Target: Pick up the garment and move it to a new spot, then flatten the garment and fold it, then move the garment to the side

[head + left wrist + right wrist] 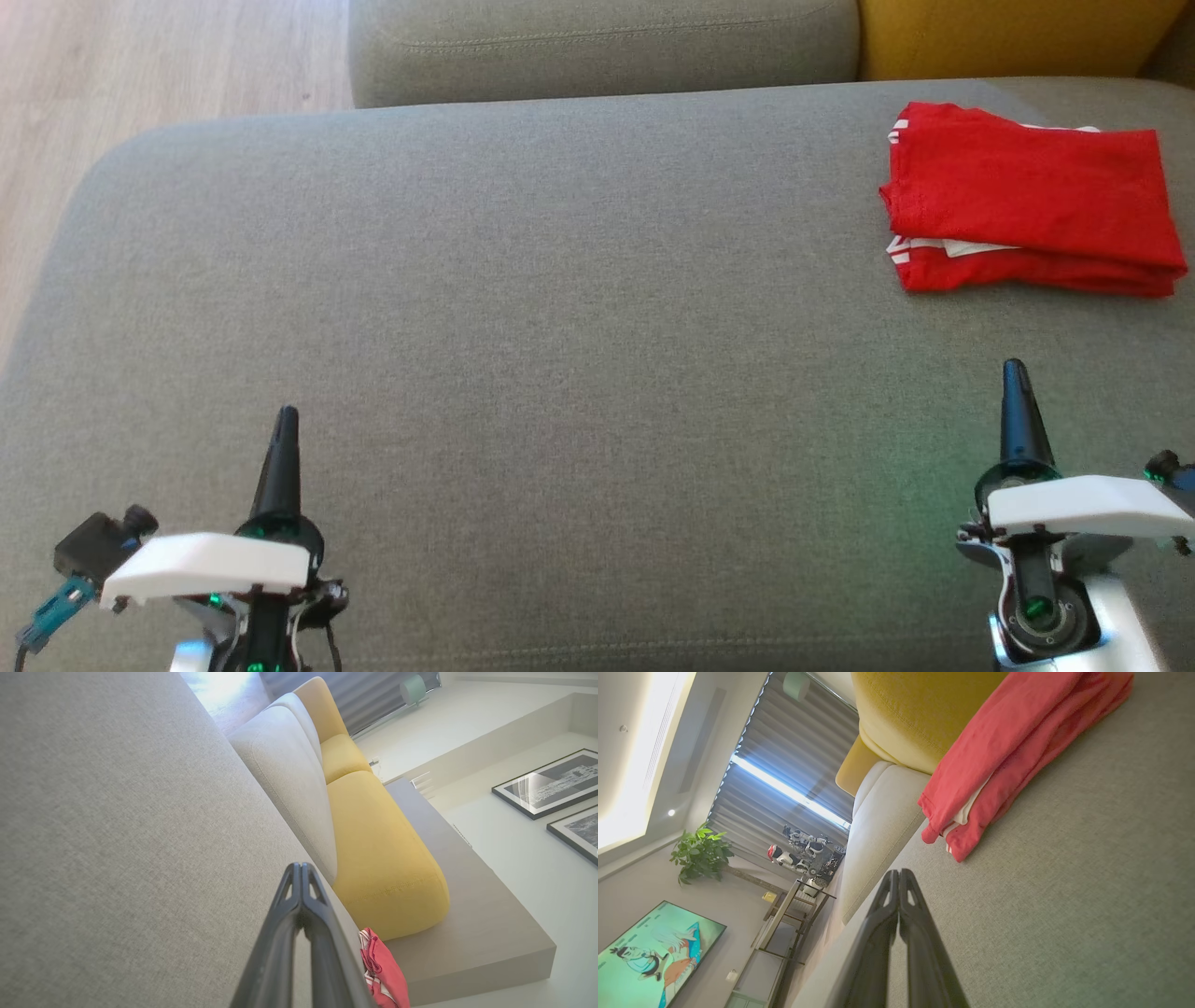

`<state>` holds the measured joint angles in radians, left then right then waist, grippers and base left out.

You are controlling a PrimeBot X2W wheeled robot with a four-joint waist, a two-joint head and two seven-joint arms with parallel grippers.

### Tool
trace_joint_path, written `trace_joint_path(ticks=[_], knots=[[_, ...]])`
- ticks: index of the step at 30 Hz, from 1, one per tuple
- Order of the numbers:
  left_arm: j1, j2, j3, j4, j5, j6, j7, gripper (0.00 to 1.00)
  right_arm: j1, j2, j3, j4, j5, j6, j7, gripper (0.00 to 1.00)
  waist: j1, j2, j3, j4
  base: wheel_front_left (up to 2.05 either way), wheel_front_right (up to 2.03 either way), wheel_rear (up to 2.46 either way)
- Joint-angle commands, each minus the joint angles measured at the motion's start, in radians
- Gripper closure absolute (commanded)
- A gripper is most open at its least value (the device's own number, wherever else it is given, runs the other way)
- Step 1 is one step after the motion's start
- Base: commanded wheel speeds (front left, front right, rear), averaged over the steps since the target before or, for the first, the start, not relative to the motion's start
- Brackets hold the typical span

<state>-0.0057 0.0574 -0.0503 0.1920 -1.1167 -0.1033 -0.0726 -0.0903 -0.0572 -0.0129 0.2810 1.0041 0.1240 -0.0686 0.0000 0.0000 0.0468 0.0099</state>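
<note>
The garment [1032,201] is red with white stripes and lies folded in a neat stack at the far right of the grey sofa seat [560,327]. The right wrist view has the garment [1017,751] close ahead, and in the left wrist view the garment [385,970] peeks out beside the fingers. My left gripper [287,415] hovers near the seat's front left, shut and empty, its tips pressed together [301,865]. My right gripper [1015,369] stands at the front right, a short way in front of the garment, shut and empty [899,872].
A grey back cushion [597,47] and a yellow cushion [1008,37] line the far edge of the seat. Wooden floor [140,65] lies beyond the seat's left edge. A wide stretch of bare seat spans the middle.
</note>
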Motion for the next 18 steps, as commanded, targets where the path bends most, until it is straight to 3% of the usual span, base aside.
trace_joint_path(ticks=[1, 18], knots=[[-0.056, 0.018, 0.029, -0.027, -0.023, -0.007, 0.006, 1.0, -0.024, -0.019, 0.005, -0.037, 0.029, 0.004, 0.006, 1.0, 0.0, 0.0, -0.001, 0.0, 0.0, 0.0, 0.0], [-0.07, 0.02, 0.061, -0.001, -0.194, -0.014, 0.055, 1.0, -0.021, -0.02, -0.017, -0.037, 0.235, 0.005, 0.055, 1.0, 0.0, 0.0, -0.015, -0.003, 0.0, 0.0, 0.0]])
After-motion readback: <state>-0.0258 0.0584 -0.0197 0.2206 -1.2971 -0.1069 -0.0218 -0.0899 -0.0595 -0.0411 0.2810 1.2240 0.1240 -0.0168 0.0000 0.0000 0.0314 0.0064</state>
